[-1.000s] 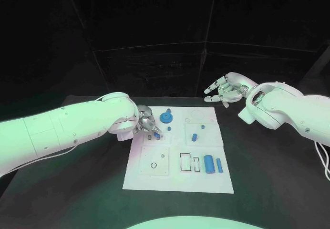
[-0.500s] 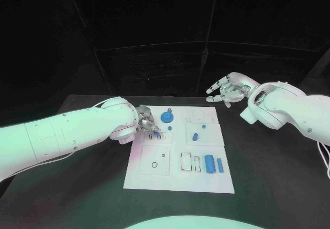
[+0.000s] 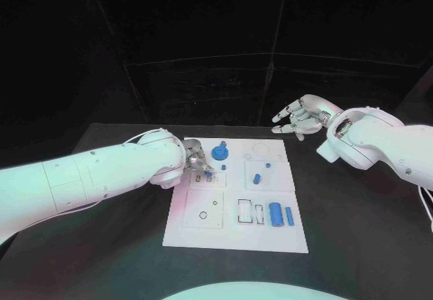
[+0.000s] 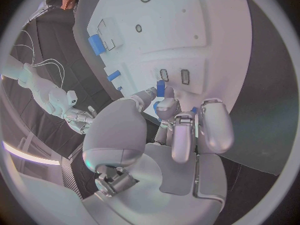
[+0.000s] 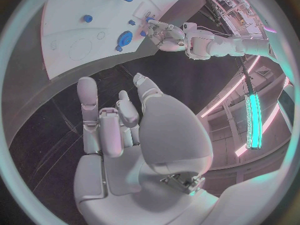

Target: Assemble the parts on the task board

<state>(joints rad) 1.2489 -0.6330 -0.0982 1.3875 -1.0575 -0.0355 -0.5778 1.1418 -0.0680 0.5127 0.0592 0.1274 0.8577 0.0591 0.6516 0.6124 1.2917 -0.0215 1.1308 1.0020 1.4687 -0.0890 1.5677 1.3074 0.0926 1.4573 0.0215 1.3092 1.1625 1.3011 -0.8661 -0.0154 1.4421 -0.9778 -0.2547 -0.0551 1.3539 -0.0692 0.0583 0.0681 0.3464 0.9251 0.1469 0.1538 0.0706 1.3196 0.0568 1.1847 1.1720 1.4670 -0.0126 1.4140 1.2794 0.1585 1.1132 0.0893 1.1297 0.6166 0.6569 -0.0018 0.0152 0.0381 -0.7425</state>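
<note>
Black bench (image 3: pixel 361 212) under dark walls: a small blue part (image 4: pixel 160 88) is pinched by the left robot hand (image 3: pixel 196 163) over the task board (image 3: pixel 236 232); the right robot hand (image 3: pixel 302 117) is held spread, empty, beyond the board.

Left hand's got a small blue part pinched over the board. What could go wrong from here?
The left hand pinches the blue part only at the tips of its fingers, so it may tilt or slip short of the slots. The hand also partly hides the blue part in the head view. The right hand hovers off the board, unable to steady it.
</note>
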